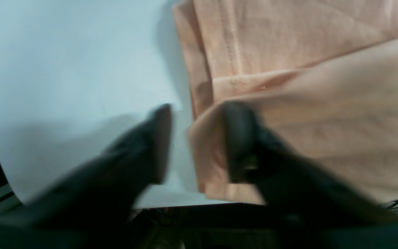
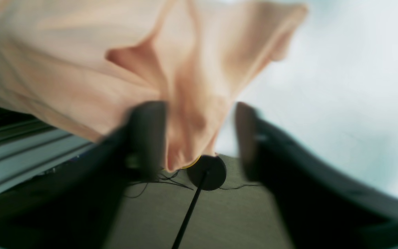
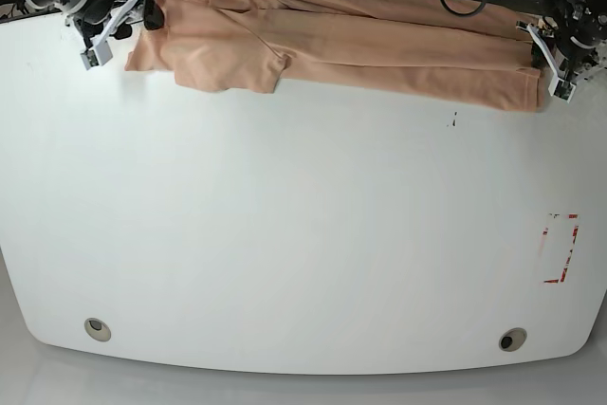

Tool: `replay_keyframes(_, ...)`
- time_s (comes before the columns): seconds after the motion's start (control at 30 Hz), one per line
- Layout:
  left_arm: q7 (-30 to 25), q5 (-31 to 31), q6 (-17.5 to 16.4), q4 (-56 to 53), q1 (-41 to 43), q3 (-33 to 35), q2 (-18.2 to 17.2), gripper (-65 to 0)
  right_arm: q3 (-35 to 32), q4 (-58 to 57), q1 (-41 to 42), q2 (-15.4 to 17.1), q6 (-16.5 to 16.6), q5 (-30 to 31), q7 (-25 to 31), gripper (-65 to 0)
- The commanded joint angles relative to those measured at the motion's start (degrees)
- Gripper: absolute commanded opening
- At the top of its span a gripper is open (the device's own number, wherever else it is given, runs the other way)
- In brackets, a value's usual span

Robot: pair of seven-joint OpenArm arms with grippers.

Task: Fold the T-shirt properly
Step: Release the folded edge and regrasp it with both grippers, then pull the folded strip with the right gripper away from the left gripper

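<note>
Left wrist view: left gripper (image 1: 195, 141) jaws spread, blurred. One dark finger sits over bare counter, the other over the folded edge of the peach short-sleeved cotton T-shirt (image 1: 306, 86); cloth corner lies between them, not pinched. Stitched hem visible just beyond.

Right wrist view: right gripper (image 2: 200, 138) jaws spread wide too. A bunched fold of shirt fabric hangs in the gap, close to one finger, clear of the other. Can't tell if it touches. Heavy blur.

Base view: T-shirt (image 3: 379, 45) lies as a long narrow strip along the far edge of the white rounded counter (image 3: 285, 234), one sleeve sticking toward the near side at the right gripper's (image 3: 142, 9) end. Left gripper (image 3: 553, 56) at the opposite end.
</note>
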Motion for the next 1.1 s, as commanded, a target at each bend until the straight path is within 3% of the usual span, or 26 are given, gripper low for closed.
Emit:
replay_keyframes(0.0,-0.62,-0.14,0.53,0.81,-0.10,-0.50,-1.20,-31.9,0.39,2.43,-0.64,1.11,0.12,3.69,1.34,-16.5)
replay_keyframes(0.2,-0.54,-0.93,0.53,2.04,-0.45,-1.02,-0.93,-32.9,0.21,3.57,-1.61,1.73,0.12,12.04,1.43,-18.4)
replay_keyframes(0.3,-0.54,-3.66,0.53,5.21,-0.45,-2.34,-0.67,-33.8,-0.14,3.39,-1.70,1.38,0.12,15.56,1.34,-22.4)
replay_keyframes(0.5,2.45,-9.11,0.53,6.53,-0.36,-2.17,-0.67,-33.9,-1.28,3.04,-0.82,-2.23,0.12,15.38,0.99,-42.6)
replay_keyframes(0.57,3.95,-8.41,0.53,5.91,-0.54,-0.14,-0.32,-33.9,-4.80,2.16,-0.64,-2.14,0.12,13.19,0.99,-48.0)
replay_keyframes(0.8,3.86,-1.64,0.53,2.66,-1.06,1.53,3.55,-33.9,-8.93,-1.35,1.82,-3.02,0.12,-0.53,1.43,-48.5)
replay_keyframes(1.07,-0.10,3.46,0.53,-7.71,-6.07,1.61,3.72,-33.9,-9.19,-7.16,6.13,-3.64,0.12,-12.04,3.54,-48.5)
